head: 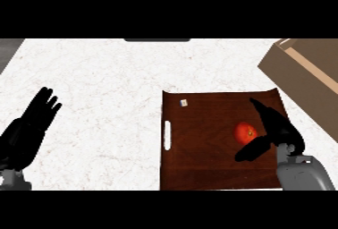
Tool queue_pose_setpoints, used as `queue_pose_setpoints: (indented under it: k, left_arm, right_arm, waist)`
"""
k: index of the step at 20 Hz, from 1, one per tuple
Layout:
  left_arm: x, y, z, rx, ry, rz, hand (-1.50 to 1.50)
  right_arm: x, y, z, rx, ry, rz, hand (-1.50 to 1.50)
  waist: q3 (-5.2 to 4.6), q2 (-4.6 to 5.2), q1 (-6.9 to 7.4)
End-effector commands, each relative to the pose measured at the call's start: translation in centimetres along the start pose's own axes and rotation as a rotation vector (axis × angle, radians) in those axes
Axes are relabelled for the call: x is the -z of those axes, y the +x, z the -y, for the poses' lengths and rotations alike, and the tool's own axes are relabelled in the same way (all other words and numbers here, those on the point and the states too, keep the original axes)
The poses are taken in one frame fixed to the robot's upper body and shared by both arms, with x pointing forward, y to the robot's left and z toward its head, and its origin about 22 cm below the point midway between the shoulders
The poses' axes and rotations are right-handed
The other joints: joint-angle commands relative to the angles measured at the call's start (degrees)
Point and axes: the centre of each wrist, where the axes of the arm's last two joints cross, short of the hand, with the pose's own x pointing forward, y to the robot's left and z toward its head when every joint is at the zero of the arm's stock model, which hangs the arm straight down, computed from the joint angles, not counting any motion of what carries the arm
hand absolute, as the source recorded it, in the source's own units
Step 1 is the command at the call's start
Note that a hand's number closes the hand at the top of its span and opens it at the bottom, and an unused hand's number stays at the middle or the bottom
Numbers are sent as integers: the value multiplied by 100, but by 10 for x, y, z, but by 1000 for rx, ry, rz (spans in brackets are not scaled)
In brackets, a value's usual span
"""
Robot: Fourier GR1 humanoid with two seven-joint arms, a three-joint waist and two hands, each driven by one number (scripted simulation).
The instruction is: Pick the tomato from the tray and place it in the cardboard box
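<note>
A dark brown wooden tray (211, 147) lies on the white speckled counter (105, 89), with a pale slot handle (167, 135) along its left edge and a small white tag (184, 102) near its upper left corner; the red tomato (246, 132) sits on the tray's right half. The right hand (280, 129) is over the tray just beside the tomato; its fingers stretch out past the tomato's right side and its thumb (252, 150) reaches under the tomato's lower edge, so the hand is spread around the fruit but not closed on it. The cardboard box (305, 76) stands at the upper right, off the tray. The left hand (33, 123) rests at the left edge, fingers straight and together, pointing up.
</note>
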Motion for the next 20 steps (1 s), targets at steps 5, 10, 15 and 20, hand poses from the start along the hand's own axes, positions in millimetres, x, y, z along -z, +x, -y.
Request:
queue_pose_setpoints:
  k: [5,10,15,20]
  left_arm:
    - [-21,9,-6,7,-22,-5,0]
    - [3,-3,20,0,6,-3,0]
    - [14,6,15,5,-11,8,0]
    - [4,0,-17,-15,-4,12,0]
  right_arm:
    - [6,9,2,-14,17,-29,-150]
    - [14,-20,-26,-15,6,-30,-150]
    - [24,-11,-38,-33,-75,75,150]
    - [30,-14,-28,-35,-70,79,150]
  waist:
    - [0,-5,17]
    - [0,-2,-10]
    - [2,3,-2]
    - [0,1,2]
